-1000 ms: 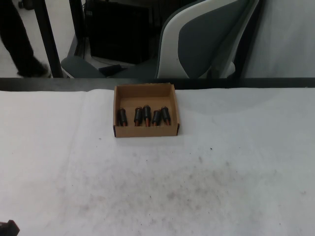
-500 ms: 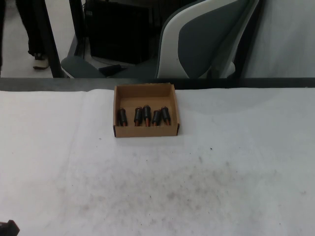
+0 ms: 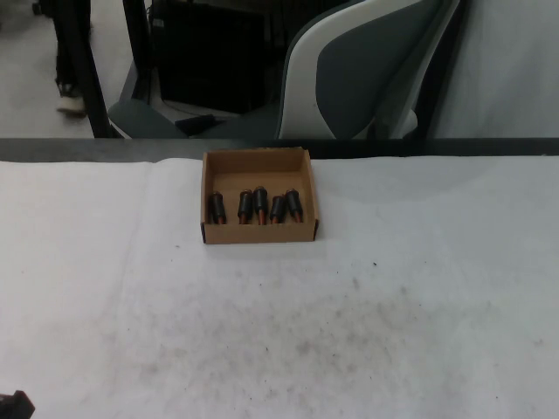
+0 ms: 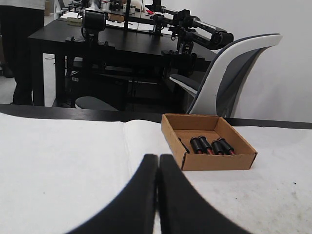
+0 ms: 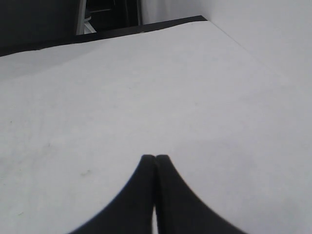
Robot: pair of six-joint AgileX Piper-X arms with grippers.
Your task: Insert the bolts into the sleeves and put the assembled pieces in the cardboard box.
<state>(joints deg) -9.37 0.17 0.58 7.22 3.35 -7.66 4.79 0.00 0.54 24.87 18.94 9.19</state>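
While the left gripper point(image 4: 157, 163) and right gripper point(image 5: 155, 163) are resting closed and empty, only a careless sweep is threatening to knock the filled cardboard box point(image 3: 258, 231).

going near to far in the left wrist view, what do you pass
left pincer → box → chair → desk

The cardboard box point(image 4: 217, 161) wall hides part of the assembled pieces point(image 4: 200, 145). A dark thing point(image 3: 15, 405) is cut off at the near corner.
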